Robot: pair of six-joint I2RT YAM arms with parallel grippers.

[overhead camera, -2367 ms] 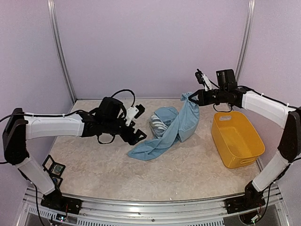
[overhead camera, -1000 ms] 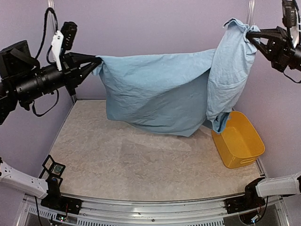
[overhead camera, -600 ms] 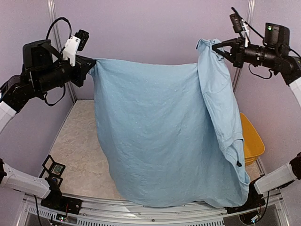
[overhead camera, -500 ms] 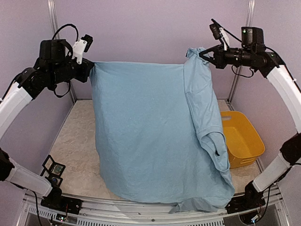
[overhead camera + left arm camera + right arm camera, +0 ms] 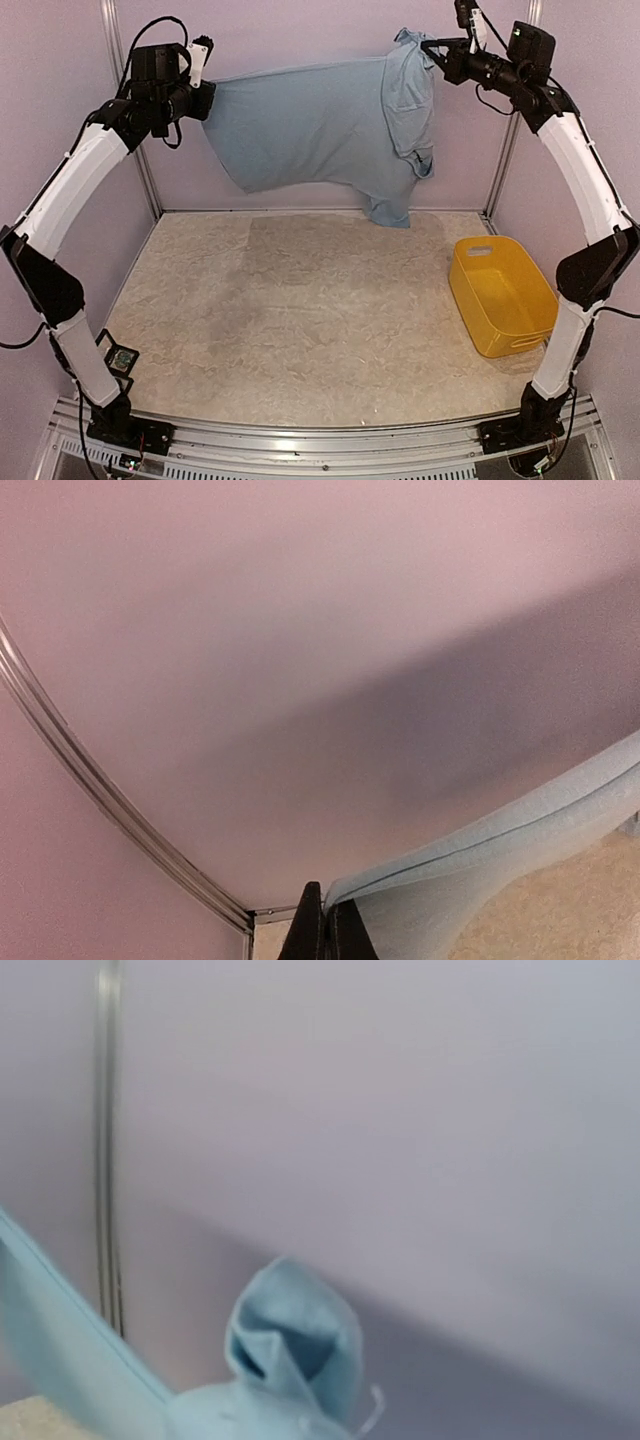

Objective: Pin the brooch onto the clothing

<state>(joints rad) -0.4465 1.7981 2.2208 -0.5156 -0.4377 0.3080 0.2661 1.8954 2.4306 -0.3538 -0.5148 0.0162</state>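
Note:
The clothing (image 5: 320, 125), a light blue T-shirt, hangs stretched between both raised arms near the back wall, well above the table. My left gripper (image 5: 205, 98) is shut on its left edge. In the left wrist view the black fingertips (image 5: 318, 930) pinch a hemmed edge of the clothing (image 5: 500, 850). My right gripper (image 5: 432, 48) is shut on the bunched right end, from which a sleeve droops. In the right wrist view a hemmed band and a puff of the clothing (image 5: 295, 1345) show, and the puff hides the fingers. No lettering shows. The brooch is out of view.
A yellow bin (image 5: 503, 295) stands on the table at the right. Small black square-framed cases (image 5: 115, 358) lie at the near left by the left arm's base. Metal corner posts (image 5: 125, 100) flank the back wall.
Both arms have swung up and back toward the rear wall. The shirt, which hung down to the table's front edge, is now lifted high and pulled more level.

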